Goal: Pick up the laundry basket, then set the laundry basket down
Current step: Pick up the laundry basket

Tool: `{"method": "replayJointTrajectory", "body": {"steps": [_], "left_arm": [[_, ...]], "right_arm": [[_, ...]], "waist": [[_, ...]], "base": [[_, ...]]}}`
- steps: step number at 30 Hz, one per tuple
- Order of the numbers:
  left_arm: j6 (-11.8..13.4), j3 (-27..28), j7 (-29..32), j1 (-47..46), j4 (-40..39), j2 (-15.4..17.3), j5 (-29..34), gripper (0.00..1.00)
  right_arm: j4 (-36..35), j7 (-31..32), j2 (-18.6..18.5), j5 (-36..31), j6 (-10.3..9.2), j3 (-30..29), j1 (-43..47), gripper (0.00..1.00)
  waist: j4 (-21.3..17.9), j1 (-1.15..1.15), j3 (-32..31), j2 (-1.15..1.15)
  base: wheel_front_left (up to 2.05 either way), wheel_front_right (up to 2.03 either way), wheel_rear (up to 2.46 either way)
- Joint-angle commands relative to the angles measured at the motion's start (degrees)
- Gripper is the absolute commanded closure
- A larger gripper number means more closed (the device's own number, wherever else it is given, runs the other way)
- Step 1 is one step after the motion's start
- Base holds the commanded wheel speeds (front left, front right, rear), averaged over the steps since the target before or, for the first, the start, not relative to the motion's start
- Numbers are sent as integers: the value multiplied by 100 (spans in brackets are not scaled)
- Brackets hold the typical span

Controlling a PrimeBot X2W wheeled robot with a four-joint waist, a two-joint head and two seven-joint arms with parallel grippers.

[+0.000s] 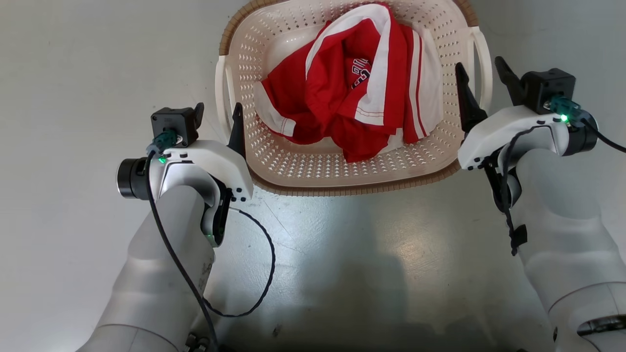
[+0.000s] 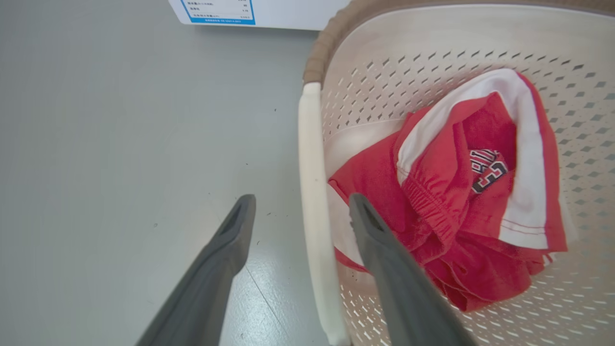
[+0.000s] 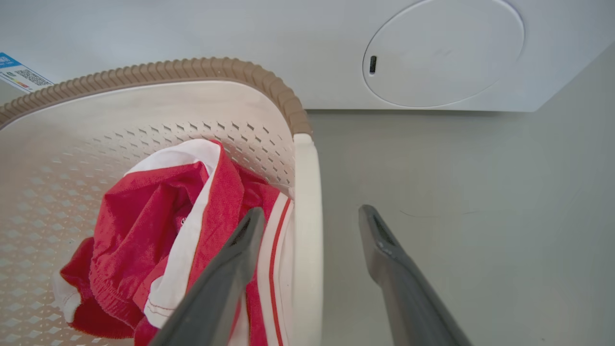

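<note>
Your left gripper (image 1: 218, 122) and right gripper (image 1: 484, 85) stand wide, empty, each straddling a loop handle (image 2: 312, 192) on the laundry basket (image 1: 318, 168), which sits on the floor (image 1: 73, 73); close unevenly and I judge it tips, spilling the red garment (image 1: 352, 98) inside; count one basket, two handles, one garment, two grippers.

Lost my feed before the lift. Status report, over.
Left gripper open, straddling left handle. Right gripper open, straddling right handle. Laundry basket on floor, red-and-white garment inside. White appliance just beyond.
</note>
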Motion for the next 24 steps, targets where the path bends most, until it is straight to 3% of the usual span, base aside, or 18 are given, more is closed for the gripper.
{"method": "replayJointTrajectory", "body": {"steps": [1, 10, 11, 12, 13, 16, 17, 18, 19, 24], "left_arm": [[57, -10, -29, -24, 84, 146, -116, 0], [99, -267, -29, -226, 351, 146, -344, 0], [96, -307, -29, -246, 372, 146, -359, 2], [95, -342, -29, -264, 392, 146, -377, 10], [96, -370, -29, -279, 408, 146, -393, 28], [98, -449, -29, -318, 443, 146, -455, 70], [78, -486, -29, -330, 463, 146, -491, 99], [64, -531, -29, -344, 489, 146, -516, 100], [62, -572, -29, -360, 513, 146, -540, 100], [98, -745, -29, -412, 509, 146, -695, 100]], "right_arm": [[69, -38, 132, -10, 36, 193, 35, 0], [435, -38, 132, 267, 36, 390, -169, 0], [491, -38, 132, 384, 36, 385, -191, 9], [544, -38, 132, 462, 36, 409, -216, 26], [589, -38, 132, 498, 36, 445, -241, 44], [690, -38, 132, 606, 36, 544, -292, 61], [719, -38, 132, 690, 36, 569, -303, 63], [744, -38, 132, 746, 36, 603, -314, 77], [784, -38, 132, 762, 36, 650, -324, 99], [891, -38, 132, 816, 36, 715, -330, 100]], "waist": [[15, 0, 42, 0], [18, 0, 156, 0], [25, 0, 164, 0], [28, 0, 172, 0], [27, 0, 177, 0], [27, 0, 191, 0], [30, 0, 192, 0], [29, 0, 191, 0], [28, 0, 188, 0], [33, 0, 157, 0]], "base": [[0, 0, 0], [0, 0, 0], [0, 0, 0], [0, 0, 0], [0, 0, 0], [0, 0, 0], [0, 0, 0], [0, 0, 0], [0, 0, 0], [0, 0, 0]]}}
